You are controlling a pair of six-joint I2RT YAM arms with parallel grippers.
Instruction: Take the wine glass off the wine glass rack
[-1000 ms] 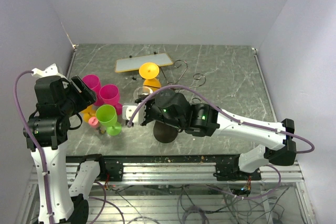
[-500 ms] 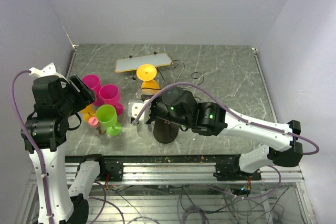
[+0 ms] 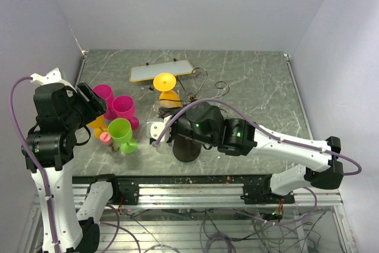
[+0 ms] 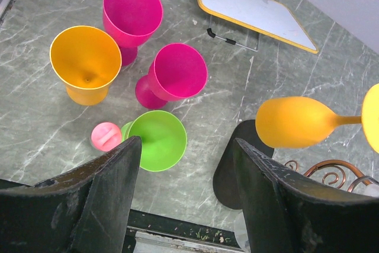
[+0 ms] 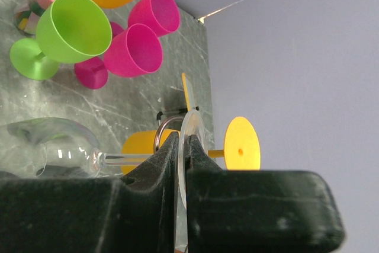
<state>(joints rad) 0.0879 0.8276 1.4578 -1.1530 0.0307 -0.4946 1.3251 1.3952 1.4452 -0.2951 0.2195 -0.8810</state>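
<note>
- Far left, the left gripper (image 4: 186,197) hangs with its fingers spread wide and nothing between them.
- Beneath it on the grey marbled table (image 4: 53,117), upright: one orange plastic goblet (image 4: 86,57), a magenta plastic goblet (image 4: 133,10), a second magenta goblet (image 4: 177,72) and one green plastic goblet (image 4: 157,140). There is also one small pink round piece (image 4: 105,136).
- Behind lies one flat white board with a yellow edge (image 3: 163,70).
- In the middle, one clear wine glass (image 5: 53,143) hangs upside down with its foot pinched in the narrowly closed right gripper (image 5: 182,143) and its bowl down below.
- One thin dark wire wine glass rack (image 3: 186,152) stands here, with a curl of its wire beside that stem.
- One orange plastic wine glass (image 4: 293,122) hangs upside down just beyond.
</note>
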